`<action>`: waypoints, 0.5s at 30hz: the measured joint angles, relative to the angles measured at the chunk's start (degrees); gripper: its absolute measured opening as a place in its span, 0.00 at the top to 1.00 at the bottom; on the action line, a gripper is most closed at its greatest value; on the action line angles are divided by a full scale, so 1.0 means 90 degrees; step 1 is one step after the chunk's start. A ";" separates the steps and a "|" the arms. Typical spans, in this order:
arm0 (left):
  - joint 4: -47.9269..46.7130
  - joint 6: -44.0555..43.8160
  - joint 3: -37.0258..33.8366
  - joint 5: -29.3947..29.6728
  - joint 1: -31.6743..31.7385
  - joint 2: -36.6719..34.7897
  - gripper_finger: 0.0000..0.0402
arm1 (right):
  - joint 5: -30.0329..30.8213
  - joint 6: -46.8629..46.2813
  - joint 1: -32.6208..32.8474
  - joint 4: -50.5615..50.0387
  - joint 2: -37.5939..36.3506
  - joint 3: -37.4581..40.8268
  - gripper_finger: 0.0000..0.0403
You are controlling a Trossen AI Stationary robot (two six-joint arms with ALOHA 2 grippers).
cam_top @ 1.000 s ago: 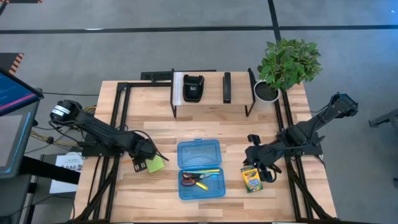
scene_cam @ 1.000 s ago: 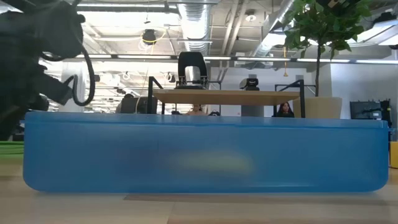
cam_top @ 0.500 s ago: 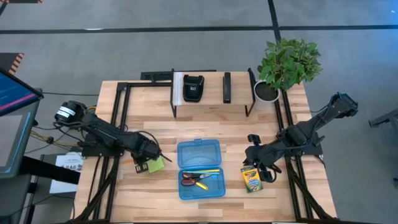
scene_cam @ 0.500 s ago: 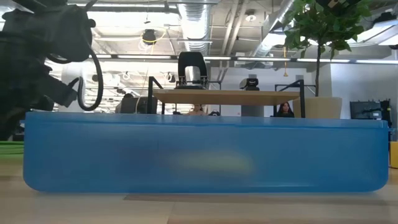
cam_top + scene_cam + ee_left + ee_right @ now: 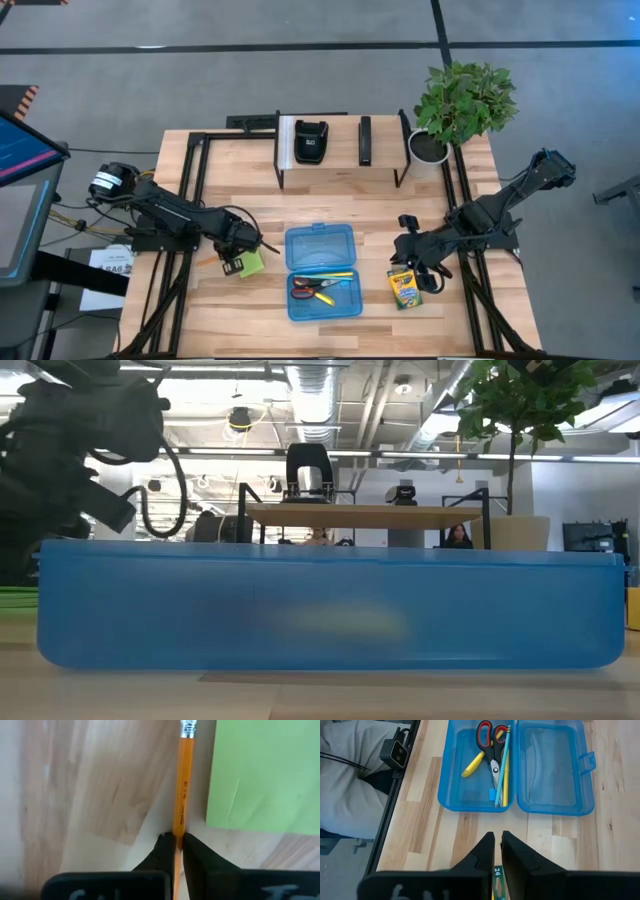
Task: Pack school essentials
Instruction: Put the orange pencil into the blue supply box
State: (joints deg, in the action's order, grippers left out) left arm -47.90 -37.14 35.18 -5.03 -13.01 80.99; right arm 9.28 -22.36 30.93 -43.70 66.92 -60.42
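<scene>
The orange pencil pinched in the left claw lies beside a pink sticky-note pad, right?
Not quite: the sticky-note pad is lime green, not pink, as the left wrist view shows. The rest holds: the left claw is shut on the orange pencil, which lies beside the pad.

Left end effector [image 5: 178, 851] closed on orange pencil [image 5: 182, 790] beside sticky-note pad [image 5: 260, 775]; apparently shifted slightly right.

Light wood table [image 5: 330, 200] w/ black frame rails. On it: open blue case [image 5: 321, 271] at centre-front, green sticky pad [image 5: 250, 264] + orange pencil [image 5: 182, 790] just beside it on the left, crayon box [image 5: 404, 288] to the right. Back edge — small rack [image 5: 340, 150], potted plant [image 5: 458, 108] at right corner.
</scene>
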 joint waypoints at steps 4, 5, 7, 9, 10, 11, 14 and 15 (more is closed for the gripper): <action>0.0166 0.0063 0.0174 0.0385 0.0121 0.0016 1.00 | 0.0003 0.0020 -0.0070 0.0000 0.0000 0.0000 0.87; 0.0316 0.0084 0.0229 0.0606 0.0162 0.0019 1.00 | 0.0002 0.0020 -0.0084 -0.0002 0.0000 0.0000 0.87; 0.0383 0.0141 0.0327 0.0784 0.0249 0.0004 1.00 | 0.0002 0.0027 -0.0120 -0.0002 0.0000 0.0000 0.87; 0.0293 0.0229 0.0376 0.0735 0.0339 0.0018 1.00 | 0.0004 0.0033 -0.0123 -0.0006 0.0001 0.0000 0.87; 0.0315 0.0281 0.0436 0.0692 0.0379 0.0018 1.00 | 0.0005 0.0034 -0.0123 -0.0011 0.0001 0.0000 0.87; 0.0364 0.0349 0.0507 0.0660 0.0426 0.0010 1.00 | 0.0005 0.0033 -0.0123 -0.0013 0.0000 0.0000 0.87; 0.0308 0.0527 0.0671 0.0637 0.0562 0.0005 1.00 | 0.0002 0.0001 -0.0118 -0.0036 0.0001 0.0000 0.87; 0.0294 0.0576 0.0728 0.0626 0.0596 0.0005 1.00 | 0.0002 -0.0006 -0.0121 -0.0052 0.0000 0.0000 0.87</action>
State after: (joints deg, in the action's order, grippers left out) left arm -45.25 -31.95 41.74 0.60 -7.64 81.03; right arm 9.30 -22.41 29.85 -44.17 66.92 -60.42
